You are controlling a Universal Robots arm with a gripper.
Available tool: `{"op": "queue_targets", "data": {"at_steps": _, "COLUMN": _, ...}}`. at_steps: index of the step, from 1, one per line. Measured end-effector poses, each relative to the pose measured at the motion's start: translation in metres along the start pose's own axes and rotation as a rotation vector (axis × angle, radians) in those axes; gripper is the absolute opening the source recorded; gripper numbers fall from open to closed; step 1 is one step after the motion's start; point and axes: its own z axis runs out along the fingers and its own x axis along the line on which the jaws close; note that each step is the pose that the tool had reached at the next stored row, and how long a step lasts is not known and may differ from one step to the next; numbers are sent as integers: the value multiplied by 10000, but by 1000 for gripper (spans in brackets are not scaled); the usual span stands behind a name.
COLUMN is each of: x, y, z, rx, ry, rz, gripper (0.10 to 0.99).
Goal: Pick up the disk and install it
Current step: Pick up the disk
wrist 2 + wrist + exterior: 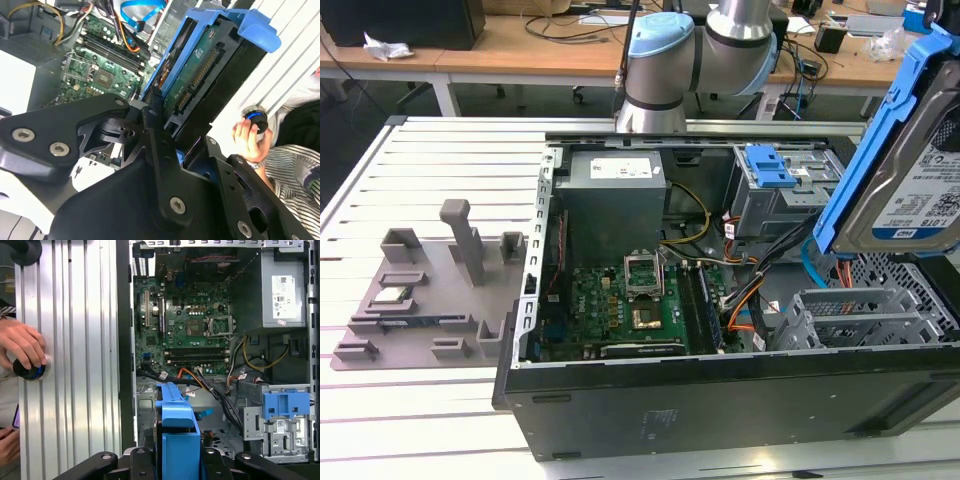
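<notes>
One disk (910, 170) gripped and held over the open computer case (720, 405).
The gripper (172, 460) is closed on the disk's blue rails. The disk is clear of the case, and in the exterior view its long axis runs steeply upward with the label face showing. Inside the case, the blue-latched drive cage (280, 415) sits near the disk, off to one side, with cables (220, 395) between them. The disk appears not yet seated.
</notes>
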Motion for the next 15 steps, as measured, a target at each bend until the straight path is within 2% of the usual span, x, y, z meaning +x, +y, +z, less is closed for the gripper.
{"op": "queue_targets", "data": {"at_steps": 5, "x": -2, "y": -23, "z": 18, "rx": -1, "ry": -4, "rz": 0, "gripper": 365}}
{"op": "queue_targets", "data": {"at_steps": 11, "x": -44, "y": -136, "z": 25, "rx": 0, "ry": 41, "rz": 1, "gripper": 365}}
{"op": "queue_targets", "data": {"at_steps": 12, "x": -61, "y": -172, "z": 25, "rx": 0, "ry": 61, "rz": 1, "gripper": 365}}
{"op": "queue_targets", "data": {"at_steps": 15, "x": -109, "y": -277, "z": 24, "rx": 3, "ry": 201, "rz": 3, "gripper": 365}}
